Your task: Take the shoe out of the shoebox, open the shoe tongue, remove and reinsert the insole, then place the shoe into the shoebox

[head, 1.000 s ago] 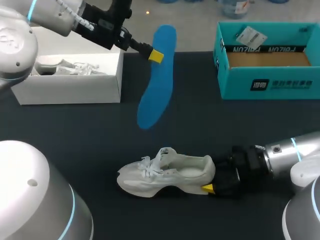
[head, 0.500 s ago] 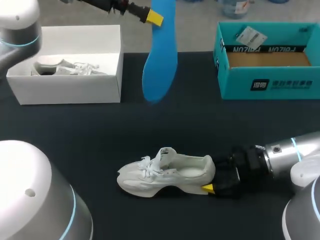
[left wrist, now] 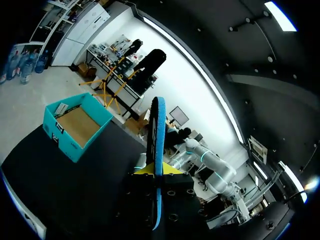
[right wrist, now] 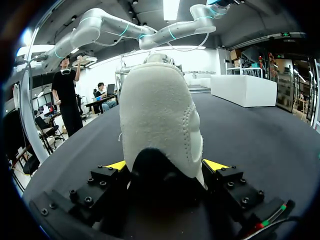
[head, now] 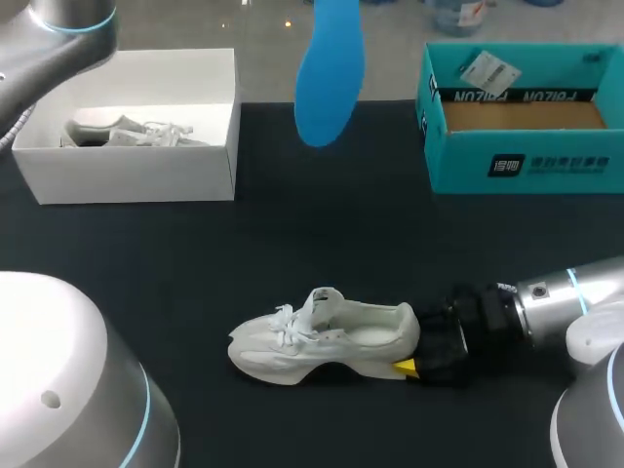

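Observation:
A blue insole (head: 330,73) hangs high over the table's far edge. In the left wrist view the insole (left wrist: 159,125) stands edge-on, with my left gripper (left wrist: 156,171) shut on it. That gripper is above what the head view takes in. A white shoe (head: 322,339) lies on its sole on the black table, toe to the left, tongue raised. My right gripper (head: 409,349) is shut on its heel. In the right wrist view the heel (right wrist: 160,115) fills the space between the yellow fingertips (right wrist: 116,165).
A white shoebox (head: 210,146) at the back left holds a second white shoe (head: 127,132). A teal box (head: 522,166) with a brown floor and a tag stands at the back right. My left arm (head: 58,24) enters at the far left corner.
My left arm has lifted the insole up and to the right, and its gripper has left the head view. The shoe and right arm have not moved.

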